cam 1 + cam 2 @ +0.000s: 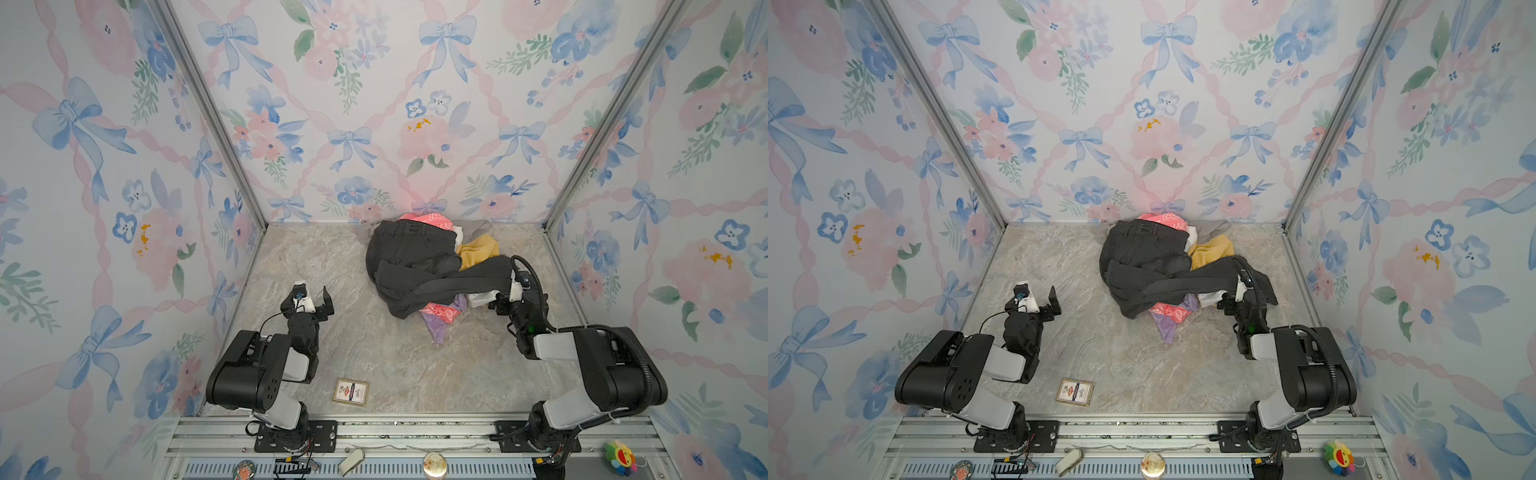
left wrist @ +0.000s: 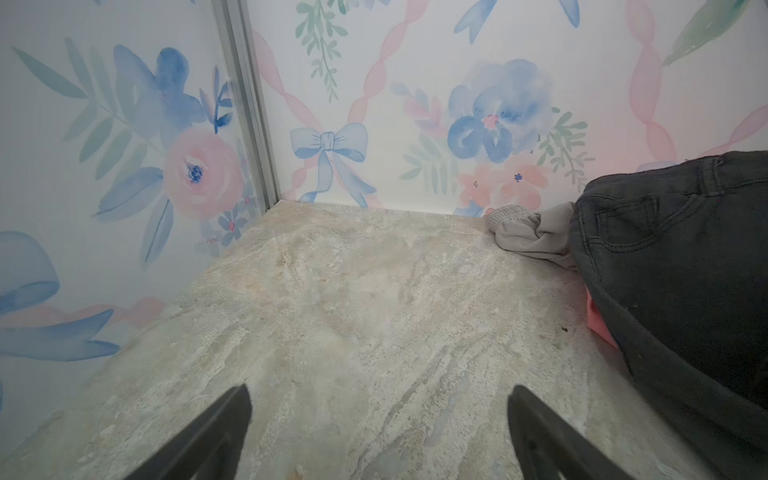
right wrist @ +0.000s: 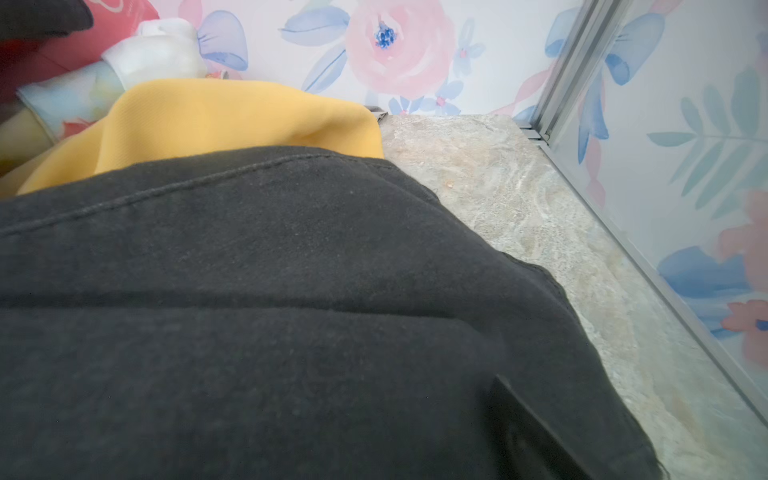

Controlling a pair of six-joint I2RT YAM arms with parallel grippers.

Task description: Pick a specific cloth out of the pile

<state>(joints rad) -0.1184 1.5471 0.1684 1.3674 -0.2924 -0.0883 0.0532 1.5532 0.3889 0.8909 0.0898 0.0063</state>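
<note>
The pile (image 1: pixel 432 270) lies at the back of the table, in both top views. Black jeans (image 1: pixel 415 257) cover most of it. The cloth, coral-pink with white outlines, shows at the back (image 1: pixel 432 219) and as a fold at the front (image 1: pixel 1169 312) under a jeans leg. That leg drapes over my right gripper (image 1: pixel 496 297) at the pile's right side. In the right wrist view denim fills the space by its one visible fingertip (image 3: pixel 513 403), which stands wide out. My left gripper (image 1: pixel 313 296) hovers open and empty left of the pile, over bare table (image 2: pixel 380 399).
Lilac (image 1: pixel 436 328), mustard-yellow (image 1: pixel 478 249), white (image 1: pixel 482 297) and grey (image 2: pixel 532 232) pieces lie in the heap. A small card (image 1: pixel 351 392) lies near the front edge. Flowered walls with metal corner posts (image 1: pixel 216 116) close in three sides.
</note>
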